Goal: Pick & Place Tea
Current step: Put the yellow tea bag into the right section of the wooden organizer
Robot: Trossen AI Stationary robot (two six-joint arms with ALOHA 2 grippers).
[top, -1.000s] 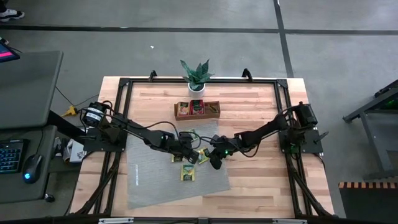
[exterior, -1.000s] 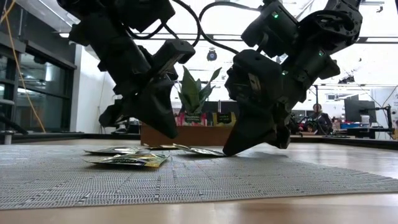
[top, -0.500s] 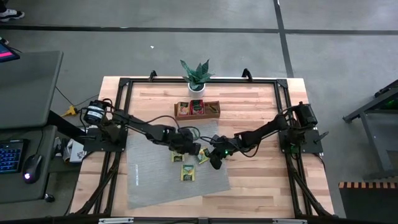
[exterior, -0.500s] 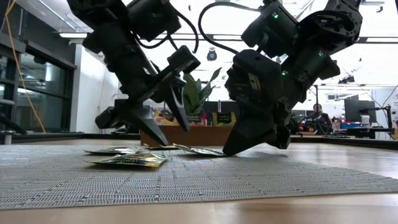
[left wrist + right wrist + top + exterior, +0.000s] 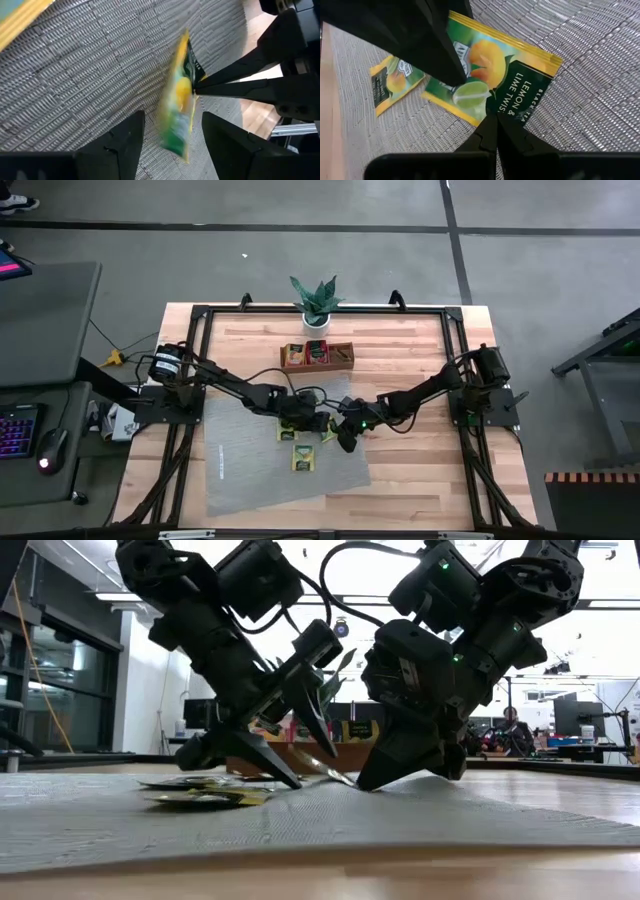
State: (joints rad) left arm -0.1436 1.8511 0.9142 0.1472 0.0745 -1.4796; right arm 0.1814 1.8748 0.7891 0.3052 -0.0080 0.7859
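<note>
Worktop (image 5: 420, 470): pale wood, filling mid-frame in the high view. A grey ribbed mat (image 5: 240, 475) lies over its lower left.

Wooden tray (image 5: 317, 356): above the mat, centre frame, sachets already in it.

Left gripper (image 5: 316, 423): at mat centre, jaws apart, straddling a raised sachet without gripping it.

Right gripper (image 5: 492, 116): jaws together, clamped on the dark corner of that lemon sachet (image 5: 492, 75), holding it tilted off the mat.

Loose sachets (image 5: 302, 460) lie flat at lower centre of the mat.

Handling, as judged: the sachet is light, thin and flexible, its foil likely slippery. Take it by an edge or corner; a flat-lying one gives little purchase.

Legible print: "LEMON & LIME TWIS" and "BLACK T".
</note>
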